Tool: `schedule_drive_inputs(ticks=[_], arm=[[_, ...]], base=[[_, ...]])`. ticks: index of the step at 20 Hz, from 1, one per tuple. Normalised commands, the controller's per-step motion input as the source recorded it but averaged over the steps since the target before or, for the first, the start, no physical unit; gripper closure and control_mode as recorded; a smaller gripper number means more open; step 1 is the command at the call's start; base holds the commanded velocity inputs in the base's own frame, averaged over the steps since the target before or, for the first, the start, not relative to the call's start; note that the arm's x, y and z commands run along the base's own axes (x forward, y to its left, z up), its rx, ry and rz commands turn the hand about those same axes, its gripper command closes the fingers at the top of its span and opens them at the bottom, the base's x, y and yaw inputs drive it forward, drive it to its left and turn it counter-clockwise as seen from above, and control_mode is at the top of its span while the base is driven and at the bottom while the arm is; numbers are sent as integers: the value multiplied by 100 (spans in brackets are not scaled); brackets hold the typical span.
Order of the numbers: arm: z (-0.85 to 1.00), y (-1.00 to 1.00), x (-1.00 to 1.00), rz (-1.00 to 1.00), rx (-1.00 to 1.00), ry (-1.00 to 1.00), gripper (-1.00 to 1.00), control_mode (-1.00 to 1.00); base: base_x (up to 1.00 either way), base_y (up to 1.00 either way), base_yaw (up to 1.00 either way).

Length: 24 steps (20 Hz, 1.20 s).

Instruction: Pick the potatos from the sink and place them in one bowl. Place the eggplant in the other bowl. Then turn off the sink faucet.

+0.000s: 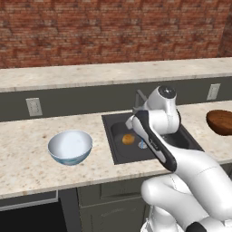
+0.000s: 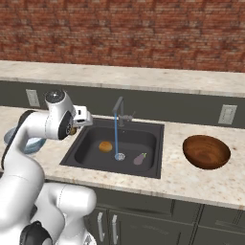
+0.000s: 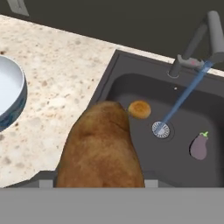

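— Filling the near edge of our hand view is the elongated brown potato (image 3: 101,148), and we have the tool (image 2: 75,125) clamped on it, jaws partway apart around its width. Where are we over the scene?

— We hang above the left rim of the sink (image 2: 81,143), between basin and counter (image 1: 27,158). Our pale blue bowl (image 1: 70,147) sits on the counter to the left, well apart from the sink.

— What else waits?

— We see the round golden potato (image 2: 105,146) on the sink floor near the drain, the eggplant (image 2: 139,159) on the drain's other side, and water running from the faucet (image 2: 118,111). Our brown bowl (image 2: 206,151) stands on the counter to the right.

— So how do we carry this well?

— We judge that we should keep the potato high enough to pass the bowl's rim, travel left until it hangs over the bowl's middle, then lower before we part the jaws, so it doesn't bounce out or tip the bowl. We should also leave room for the second potato.
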Motion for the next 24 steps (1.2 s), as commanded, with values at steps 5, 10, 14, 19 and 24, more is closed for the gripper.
schedule_drive_inputs(ticks=[5,10,14,19,24], arm=[[0,51,-24,12,0,0,100,-100],[0,52,-20,12,0,0,100,-100],[0,51,-14,11,0,0,100,-100],[0,50,-6,10,0,0,100,-100],[0,50,-1,8,0,0,100,-100]], base=[[0,0,0],[0,0,0],[0,0,0],[0,0,0],[0,0,0]])
